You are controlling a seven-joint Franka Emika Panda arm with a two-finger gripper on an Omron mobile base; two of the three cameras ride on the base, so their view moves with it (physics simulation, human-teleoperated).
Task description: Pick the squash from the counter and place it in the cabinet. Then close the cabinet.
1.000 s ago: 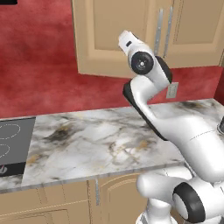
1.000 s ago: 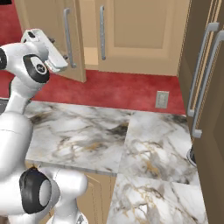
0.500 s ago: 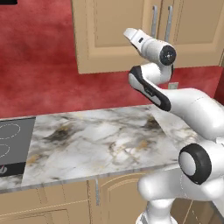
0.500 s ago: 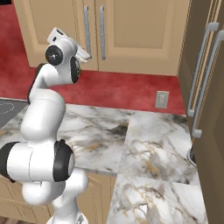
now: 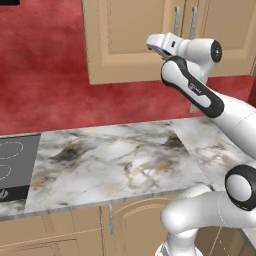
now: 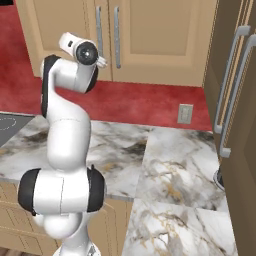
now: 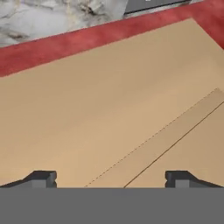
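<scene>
Since the earlier frames the cabinet (image 5: 135, 40) doors have come shut, with the squash presumably inside, so the empty, spread-fingered gripper (image 7: 111, 178) should press flush until the left door seats.

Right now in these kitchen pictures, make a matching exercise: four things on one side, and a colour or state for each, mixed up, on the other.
Things:
1. counter
2. wall
3. cabinet
4. fingers

Descriptions:
A. red
B. doors shut, tan wood
C. marble pattern, white and grey
D. spread apart, holding nothing

Pairs: 1-C, 2-A, 3-B, 4-D
</scene>
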